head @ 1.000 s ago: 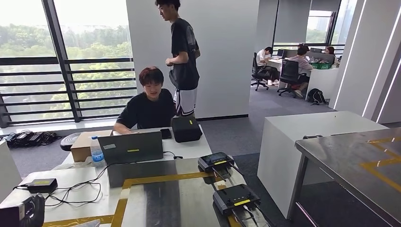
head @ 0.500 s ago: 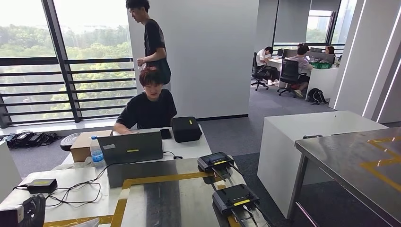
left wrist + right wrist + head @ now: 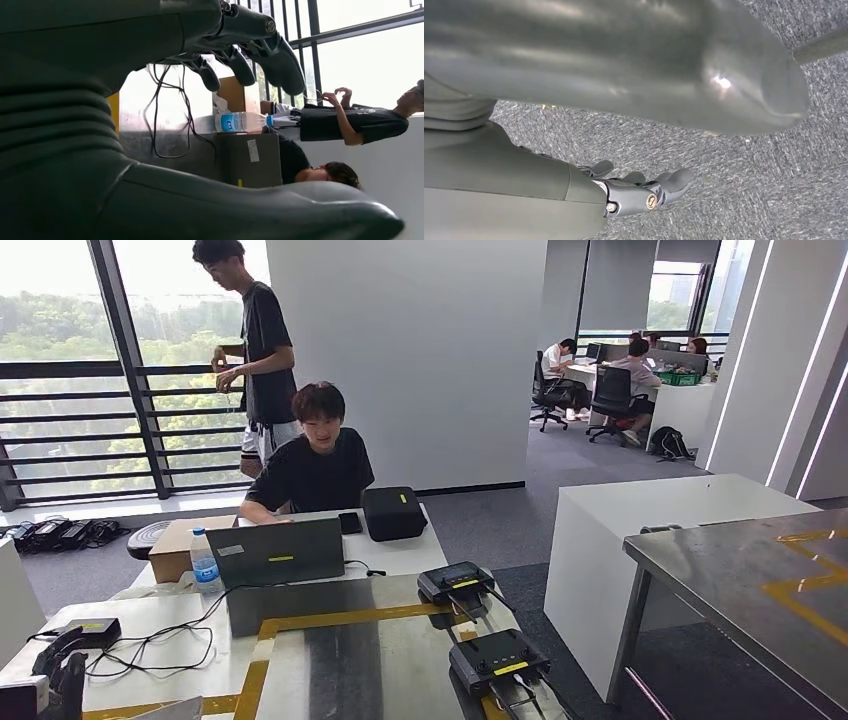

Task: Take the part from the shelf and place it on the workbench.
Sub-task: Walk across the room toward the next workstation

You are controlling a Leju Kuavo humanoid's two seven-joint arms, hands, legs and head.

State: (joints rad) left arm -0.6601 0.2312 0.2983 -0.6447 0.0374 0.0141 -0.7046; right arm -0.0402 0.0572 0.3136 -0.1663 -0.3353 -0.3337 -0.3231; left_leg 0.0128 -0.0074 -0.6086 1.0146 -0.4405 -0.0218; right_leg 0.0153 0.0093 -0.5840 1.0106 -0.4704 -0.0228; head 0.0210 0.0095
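Head view over an office. A steel counter (image 3: 340, 660) marked with yellow tape lies directly below the camera, carrying two black handheld controllers (image 3: 497, 660), and on a white desk just beyond it are a laptop (image 3: 278, 552), a water bottle (image 3: 205, 562), a cardboard box (image 3: 178, 545) and a black case (image 3: 393, 513). A seated person (image 3: 315, 465) works at the laptop, and a second person (image 3: 255, 350) stands by the window railing behind. A second steel counter (image 3: 760, 590) enters from the right. The left hand (image 3: 62, 680) shows at the lower left corner of the head view; in the left wrist view its fingers (image 3: 270, 45) are spread apart and hold nothing. The right hand (image 3: 634, 192) hangs over grey carpet (image 3: 744, 165), fingers loosely extended, likewise empty. No shelf and no part can be made out here (their position therefore cannot be told). The step in hand is judged to be the earliest one, locating and approaching the shelf, with the pick not yet begun. The next move probably calls for turning or walking until the shelf comes into sight, with both hands kept released for the grasp.
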